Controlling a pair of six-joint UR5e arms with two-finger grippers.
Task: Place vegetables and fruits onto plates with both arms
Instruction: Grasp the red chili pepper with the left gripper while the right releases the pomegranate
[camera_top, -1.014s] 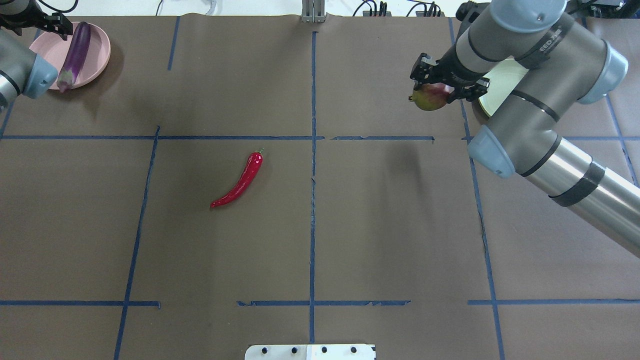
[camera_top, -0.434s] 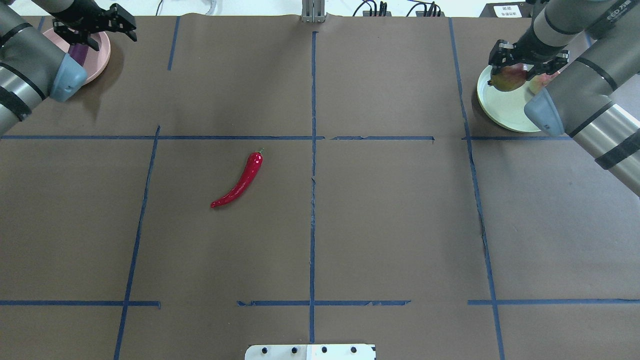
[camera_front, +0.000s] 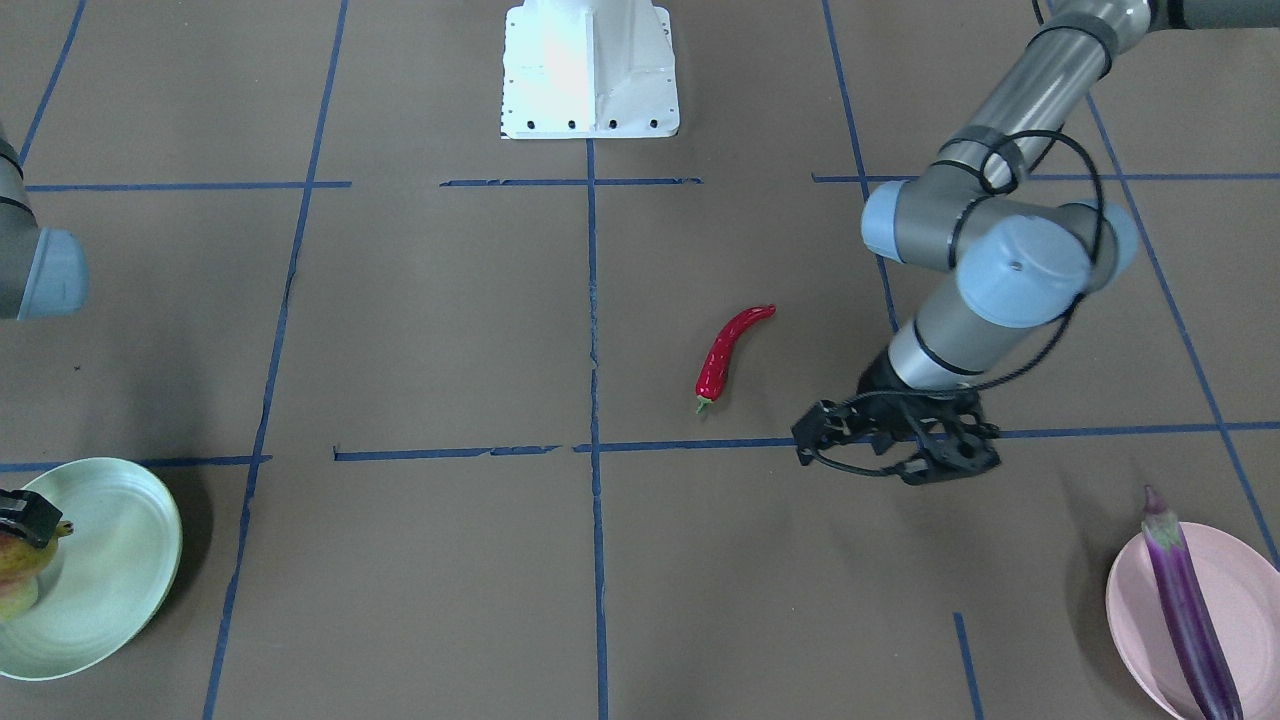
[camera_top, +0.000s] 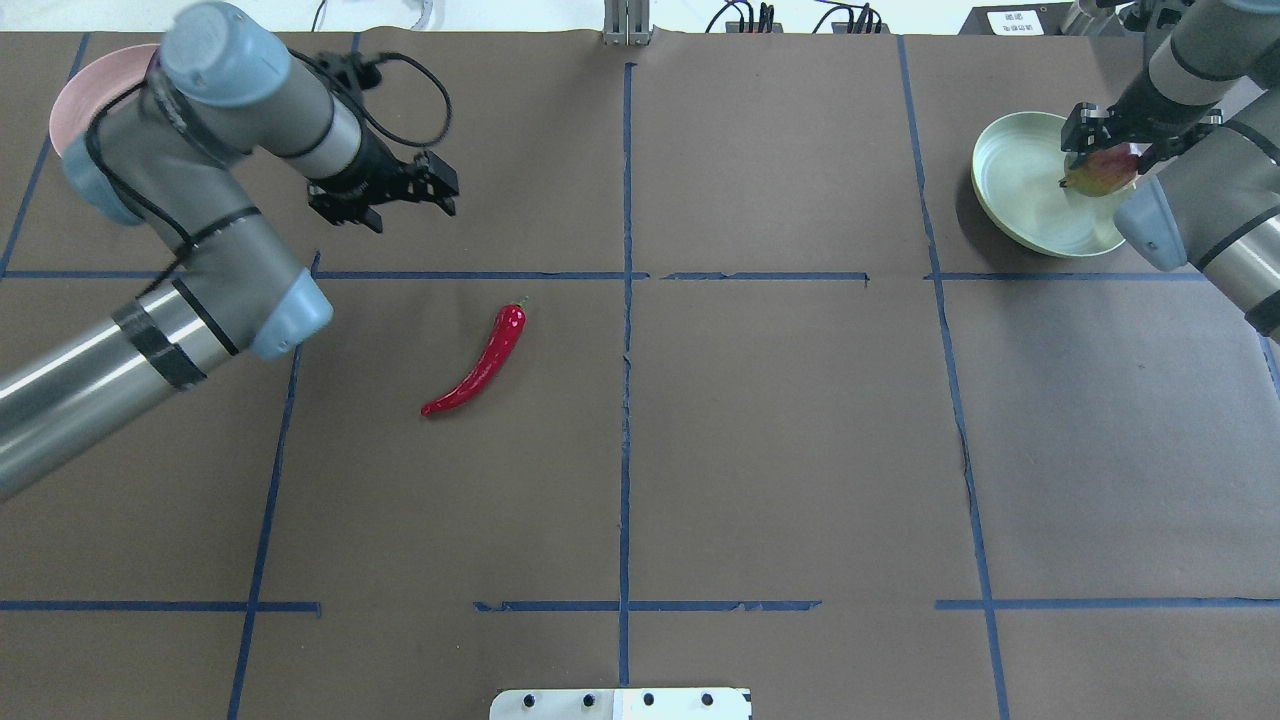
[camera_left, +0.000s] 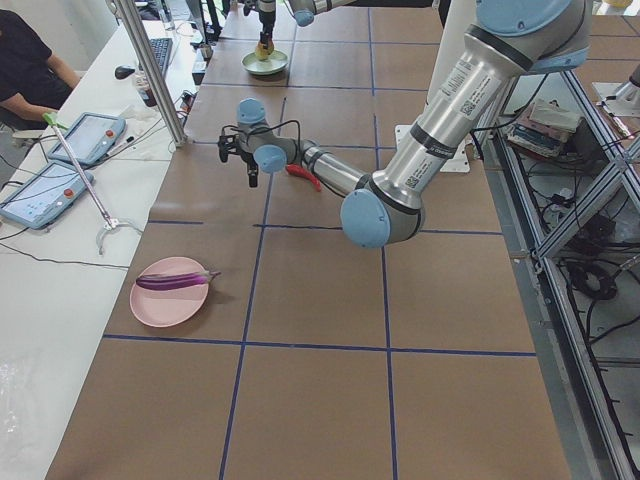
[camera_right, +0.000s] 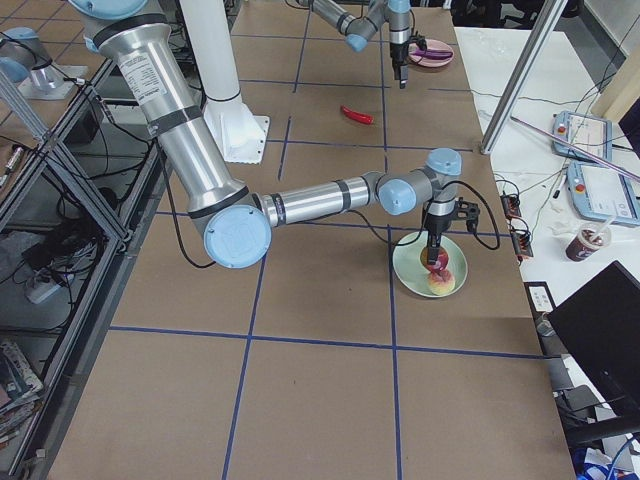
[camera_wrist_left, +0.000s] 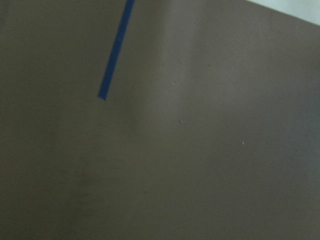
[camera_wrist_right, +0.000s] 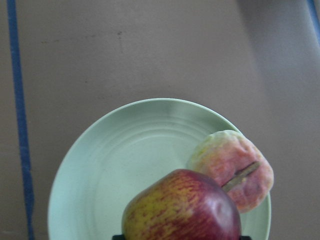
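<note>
Behind the left gripper (camera_top: 385, 200), swinging away open and empty, the eggplant (camera_front: 1185, 605) is lying plated; the right gripper (camera_top: 1105, 158) is lowering its clasped fruit (camera_wrist_right: 182, 210) onto the green plate (camera_top: 1020, 180).

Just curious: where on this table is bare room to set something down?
Bare: from the red chili right to the green plate and back to the robot's edge. Crowded: that plate (fruits, right hand) and the eggplant's pink plate.

Silver-grey tubular arms (camera_top: 70, 385) with light-blue joint caps (camera_front: 1015, 270), looping black cables (camera_front: 1085, 150), white base (camera_front: 588, 70).
</note>
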